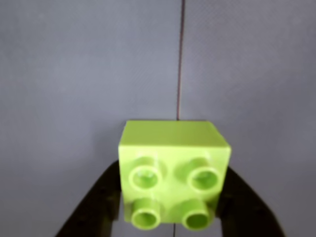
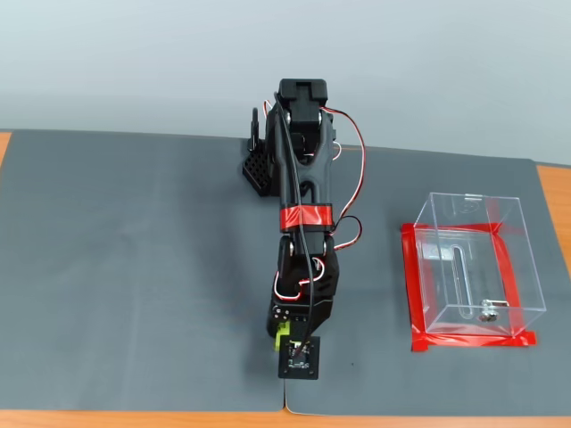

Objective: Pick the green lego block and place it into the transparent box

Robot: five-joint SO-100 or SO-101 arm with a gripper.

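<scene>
The green lego block [image 1: 173,168] fills the lower middle of the wrist view, its four studs facing the camera. My gripper [image 1: 173,173] is shut on it, one black finger pressed to each side. In the fixed view the arm reaches toward the front edge of the grey mat, and only a sliver of the green lego block [image 2: 281,333] shows under the gripper [image 2: 285,332]. The transparent box [image 2: 464,201] stands well off to the right of the gripper, on a square of red tape [image 2: 473,340], with a small metal piece [image 2: 488,312] at its bottom.
A grey mat [image 2: 134,267] covers the table, with a thin seam [image 1: 180,59] running under the block. Orange table edge [image 2: 134,419] shows along the front. The arm's black base [image 2: 259,165] sits at the back centre.
</scene>
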